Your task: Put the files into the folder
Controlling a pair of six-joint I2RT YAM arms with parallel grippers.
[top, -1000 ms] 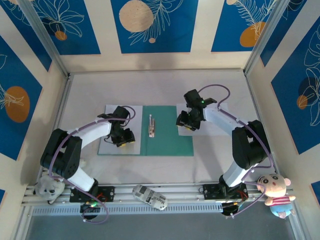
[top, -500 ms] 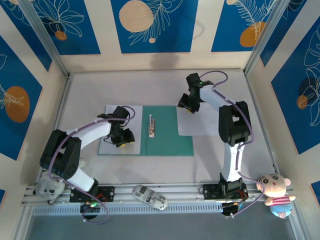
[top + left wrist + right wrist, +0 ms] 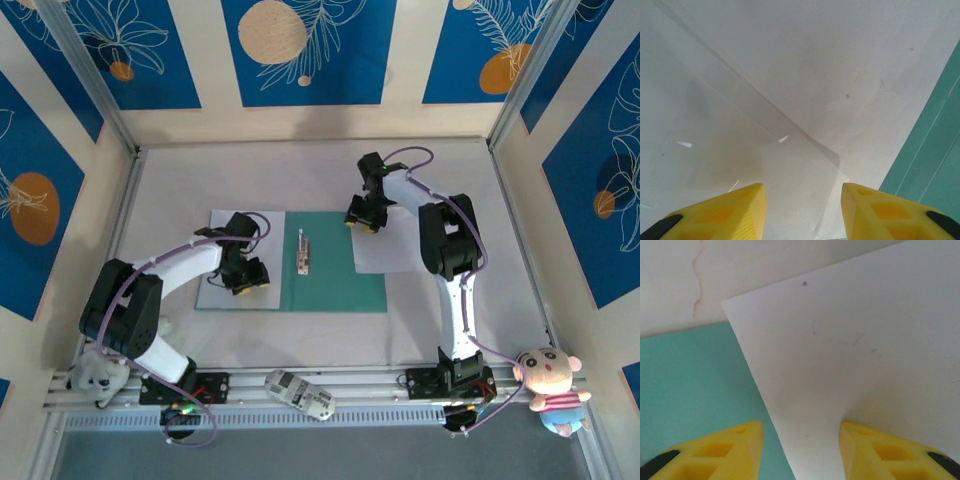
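The right hand [image 3: 362,214] is now nearer the folder's [image 3: 335,280] far right corner, fingers apart above the right file [image 3: 390,250]. The left hand [image 3: 245,272] is likewise apart above the left file [image 3: 215,295]. Filing looks unfinished.

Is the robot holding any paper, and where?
Nothing looks held. The left gripper hangs open over the left sheet, the right gripper open over the right sheet, at its corner beside the folder.
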